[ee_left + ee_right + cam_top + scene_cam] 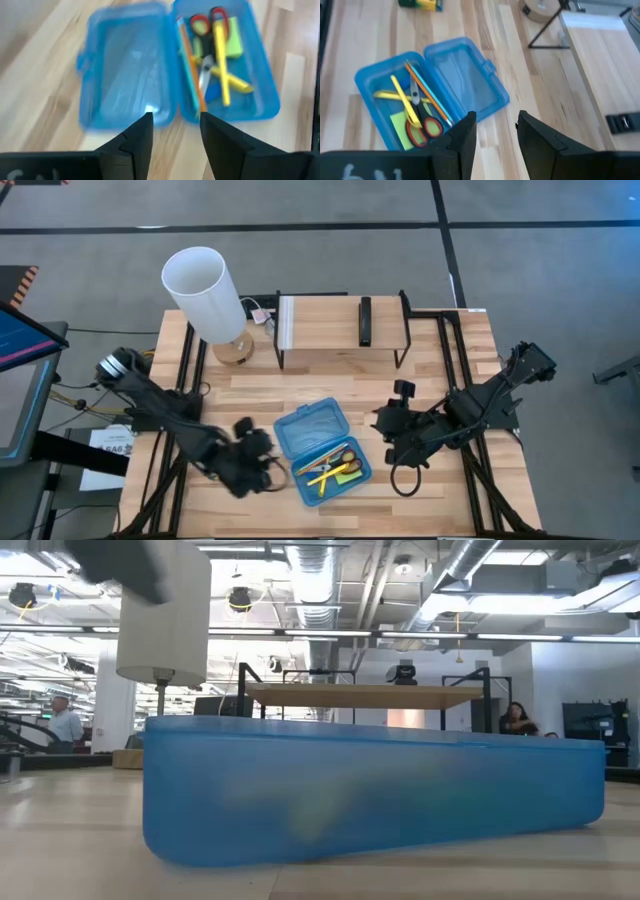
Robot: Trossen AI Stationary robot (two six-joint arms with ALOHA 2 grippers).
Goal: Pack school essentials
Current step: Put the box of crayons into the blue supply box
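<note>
Blue translucent case (322,452) lying open at the middle of the wooden surface (430,375), lid half flat beside the tray half. The tray holds the school essentials: red-handled scissors (206,30), yellow pencils (223,70) crossed over one another, an orange pencil (191,70) along the hinge side, and a lime-green sticky-note pad (233,42) beneath them. Laid roughly lengthwise, the long items fit within the tray walls, which should let the lid fold over them.

The yellow-green crayon box (422,4) rests apart on the surface, outside the case; packing therefore appears incomplete. No eraser can be made out.

Left end effector (174,125), released and holding nothing, hovers near the case on the lid side, its fingers pointed at the hinge line. Right end effector (496,125), likewise released and empty, hovers on the opposite side, beside and above the tray.

Behind the case stand a white-shaded lamp (205,290) and a low wooden shelf (340,320), neither obstructing access. From surface level the case wall hides the contents.
</note>
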